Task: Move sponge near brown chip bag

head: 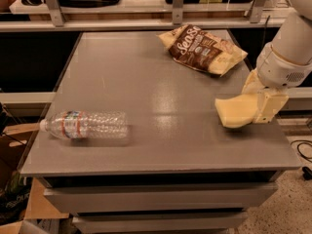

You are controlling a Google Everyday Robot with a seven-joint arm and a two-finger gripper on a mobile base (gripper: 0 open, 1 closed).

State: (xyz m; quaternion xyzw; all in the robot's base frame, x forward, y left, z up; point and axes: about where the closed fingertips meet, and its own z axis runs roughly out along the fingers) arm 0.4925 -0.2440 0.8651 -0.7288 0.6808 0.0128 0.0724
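Looks like a lab: grey surface (122,82) over drawers (156,196), metal shelf uprights (178,4) past its far edge, cardboard (41,204) below; hand (258,108) grips sponge (231,112) at the right edge.

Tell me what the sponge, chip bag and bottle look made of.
The sponge looks like matte pale yellow foam with a wavy edge, held by the end effector over the right of the table. The brown chip bag is crinkled glossy film, probably plastic or foil. The bottle is clear, ribbed thin plastic.
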